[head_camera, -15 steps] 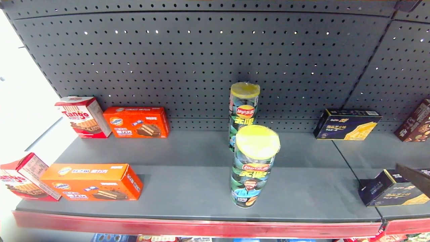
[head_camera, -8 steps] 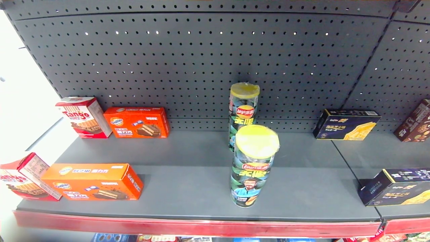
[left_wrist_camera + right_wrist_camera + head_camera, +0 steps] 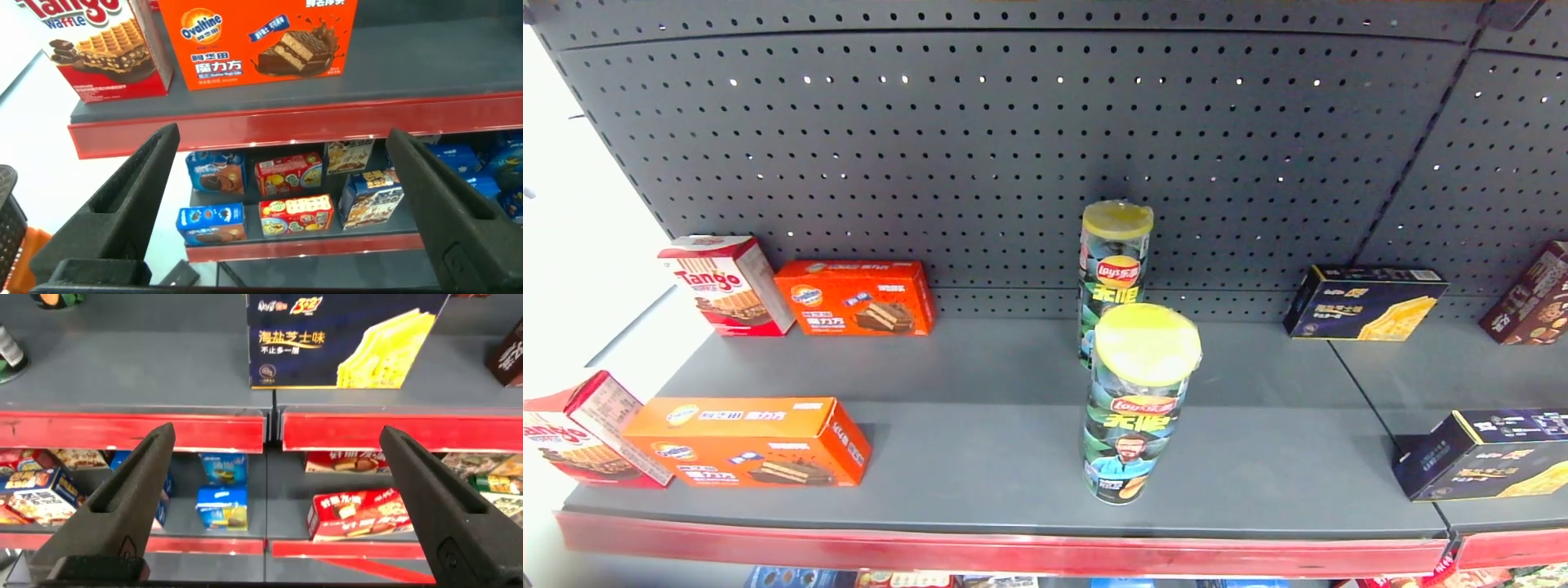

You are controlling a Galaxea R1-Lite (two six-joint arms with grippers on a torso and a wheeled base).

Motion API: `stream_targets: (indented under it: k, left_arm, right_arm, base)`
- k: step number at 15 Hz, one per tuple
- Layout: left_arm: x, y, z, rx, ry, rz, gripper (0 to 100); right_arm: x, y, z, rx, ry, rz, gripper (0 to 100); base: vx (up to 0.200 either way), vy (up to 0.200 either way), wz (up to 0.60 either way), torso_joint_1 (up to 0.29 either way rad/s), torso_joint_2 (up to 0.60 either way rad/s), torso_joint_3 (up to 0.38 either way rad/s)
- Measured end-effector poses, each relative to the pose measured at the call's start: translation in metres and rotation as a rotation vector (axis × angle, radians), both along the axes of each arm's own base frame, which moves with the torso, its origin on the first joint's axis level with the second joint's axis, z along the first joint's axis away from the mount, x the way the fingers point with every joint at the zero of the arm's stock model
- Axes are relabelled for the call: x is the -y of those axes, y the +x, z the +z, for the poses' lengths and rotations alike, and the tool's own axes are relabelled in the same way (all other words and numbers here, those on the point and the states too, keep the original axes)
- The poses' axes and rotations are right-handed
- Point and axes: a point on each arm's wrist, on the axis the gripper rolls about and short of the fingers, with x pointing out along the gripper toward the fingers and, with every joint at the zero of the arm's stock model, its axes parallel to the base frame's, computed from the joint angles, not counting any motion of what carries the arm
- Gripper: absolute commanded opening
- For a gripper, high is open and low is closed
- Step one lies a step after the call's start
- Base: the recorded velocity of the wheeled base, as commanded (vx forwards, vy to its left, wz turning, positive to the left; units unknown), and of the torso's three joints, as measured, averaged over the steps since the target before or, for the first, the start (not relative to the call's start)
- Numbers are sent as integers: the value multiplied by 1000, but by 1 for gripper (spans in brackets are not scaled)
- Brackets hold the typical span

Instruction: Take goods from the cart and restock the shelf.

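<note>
— Left gripper (image 3: 278, 204)?
— Spread wide, empty, low before the shelf (image 3: 294, 122). An orange box (image 3: 253, 41) and a waffle box (image 3: 102, 41) stand above it.
— Right gripper (image 3: 278, 498)?
— Spread too, empty, level, under a navy box (image 3: 343, 339).
— The goods?
— Between those boxes: a yellow-lidded chip can (image 3: 1141, 400), upright, and a second can (image 3: 1115, 278) behind it.

Bright even light, soft shadows on shelf (image 3: 980, 457), left glare
</note>
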Motion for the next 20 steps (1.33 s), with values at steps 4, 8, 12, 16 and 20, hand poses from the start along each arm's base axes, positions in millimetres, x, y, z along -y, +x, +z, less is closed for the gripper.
stream_targets:
  k: [4,8,12,16,20]
  left_arm:
    - [0,0,0,-1,-5,6,100]
    - [0,0,0,-2,-11,5,100]
    - [0,0,0,-3,-22,10,100]
    - [0,0,0,-5,-8,6,100]
    - [0,0,0,-4,-34,18,100]
  right_arm:
    - [0,-1,0,11,1,0,100]
    - [0,-1,-1,13,1,-1,100]
    - [0,-1,-1,11,-2,3,100]
    - [0,-1,-1,13,-2,2,100]
    - [0,-1,-1,11,-2,2,100]
  base:
    - [0,0,0,0,0,0]
    - [0,0,0,0,0,0]
    - [-100,0,0,0,6,1]
    - [0,-100,0,5,6,4]
    - [0,0,0,0,0,0]
